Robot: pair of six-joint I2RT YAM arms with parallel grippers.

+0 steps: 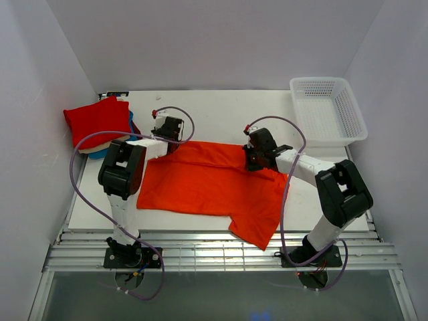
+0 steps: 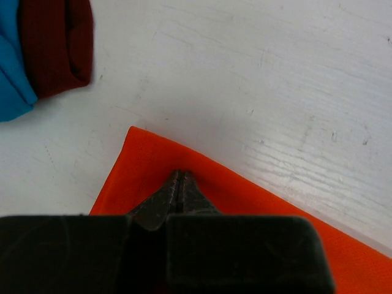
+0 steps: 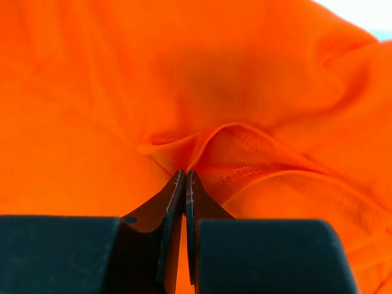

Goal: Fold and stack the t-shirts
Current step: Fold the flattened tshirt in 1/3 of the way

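I'm pinching the orange shirt's (image 2: 153, 162) far-left corner with the left gripper (image 2: 181, 176), jaws pressed together. The right gripper (image 3: 185, 174) is clamping a fold right of the shirt's middle. The shirt is lying spread across the table (image 1: 221, 110), with the folded stack (image 1: 97, 120) sitting far left.
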